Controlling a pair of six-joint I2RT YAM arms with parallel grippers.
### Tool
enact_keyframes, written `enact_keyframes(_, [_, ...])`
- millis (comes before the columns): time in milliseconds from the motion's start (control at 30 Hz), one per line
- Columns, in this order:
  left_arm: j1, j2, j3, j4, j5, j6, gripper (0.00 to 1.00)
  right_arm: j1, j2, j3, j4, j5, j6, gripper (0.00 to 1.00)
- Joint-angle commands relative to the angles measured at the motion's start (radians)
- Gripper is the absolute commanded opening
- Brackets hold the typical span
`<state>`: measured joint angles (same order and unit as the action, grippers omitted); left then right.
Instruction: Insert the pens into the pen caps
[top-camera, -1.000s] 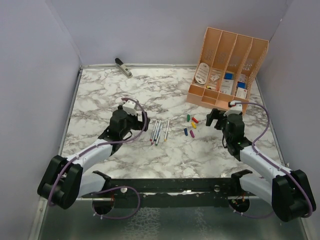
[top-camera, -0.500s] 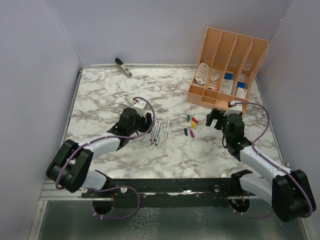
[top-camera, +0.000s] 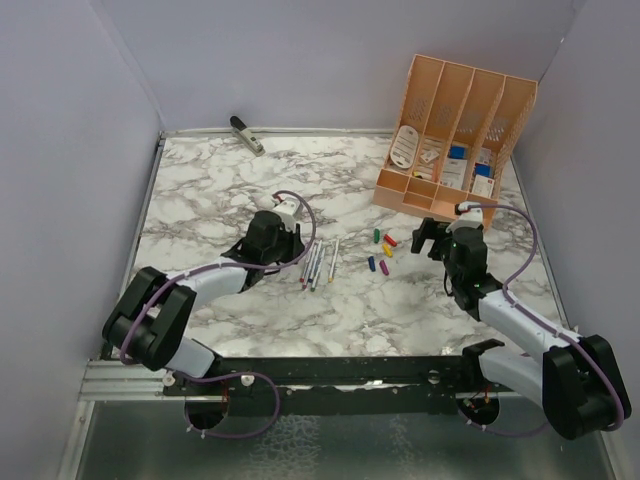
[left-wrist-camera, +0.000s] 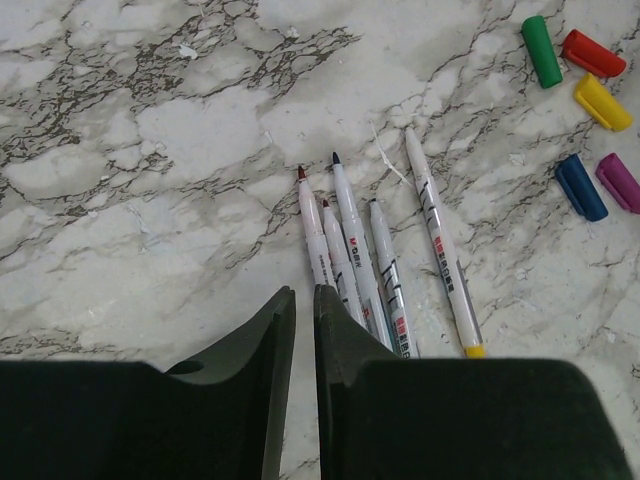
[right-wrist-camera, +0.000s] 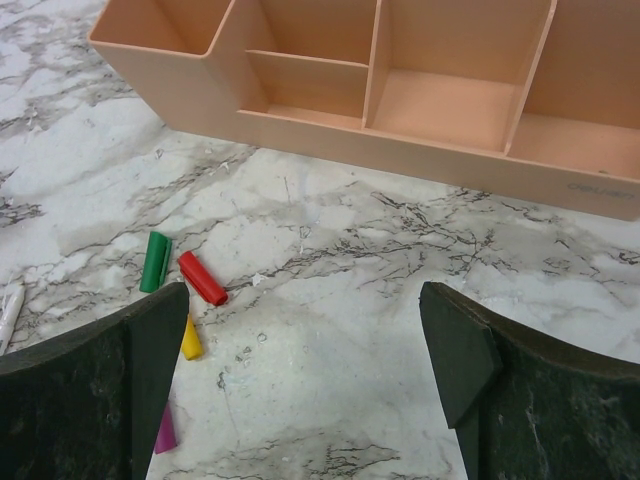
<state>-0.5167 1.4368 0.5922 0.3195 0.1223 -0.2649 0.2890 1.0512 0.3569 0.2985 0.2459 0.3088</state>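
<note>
Several white pens (top-camera: 317, 262) lie side by side at mid table; in the left wrist view the pens (left-wrist-camera: 350, 250) fan out just ahead and to the right of my fingers. My left gripper (top-camera: 292, 252) (left-wrist-camera: 303, 292) is shut to a thin slit with nothing in it, its right finger resting beside the red-tipped pen. The pen caps (top-camera: 381, 250) lie loose to the right: green (left-wrist-camera: 541, 50), red (left-wrist-camera: 592, 53), yellow (left-wrist-camera: 602, 102), blue (left-wrist-camera: 580, 186), purple (left-wrist-camera: 620, 182). My right gripper (top-camera: 428, 237) (right-wrist-camera: 303, 295) is open over bare marble, with the green cap (right-wrist-camera: 155, 262) and red cap (right-wrist-camera: 202, 278) by its left finger.
A peach desk organiser (top-camera: 455, 135) (right-wrist-camera: 350, 135) with several compartments stands at the back right, just beyond my right gripper. A grey clip-like tool (top-camera: 246, 134) lies at the back left by the wall. Purple walls enclose the marble table (top-camera: 200, 190).
My left arm has reached right toward the pens and its jaws have gone from wide open to nearly touching. The right arm has not moved.
</note>
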Motion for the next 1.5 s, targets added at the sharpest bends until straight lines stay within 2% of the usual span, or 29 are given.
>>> enact_keyframes(0, [-0.024,0.048,0.067,-0.091,-0.071,0.003,0.17,0.008,0.003,0.028,0.018,0.001,-0.010,1.00])
enact_keyframes(133, [-0.048,0.084,0.094,-0.117,-0.098,0.000,0.18,0.009,0.006,0.025,0.020,0.001,-0.010,1.00])
enact_keyframes(233, [-0.058,0.095,0.097,-0.122,-0.122,-0.010,0.28,0.009,0.008,0.025,0.021,0.001,-0.010,1.00])
enact_keyframes(300, [-0.061,0.095,0.097,-0.122,-0.136,-0.017,0.29,0.009,0.007,0.024,0.022,0.001,-0.009,1.00])
enact_keyframes(1033, [-0.101,0.142,0.120,-0.153,-0.185,-0.041,0.29,0.009,-0.015,0.013,0.015,0.003,-0.005,1.00])
enact_keyframes(1300, [-0.110,0.078,0.097,-0.130,-0.229,-0.066,0.29,0.008,-0.014,0.011,0.017,0.000,-0.004,1.00])
enact_keyframes(1467, [-0.114,0.051,0.095,-0.119,-0.201,-0.058,0.30,0.009,-0.009,0.013,0.018,-0.002,-0.005,1.00])
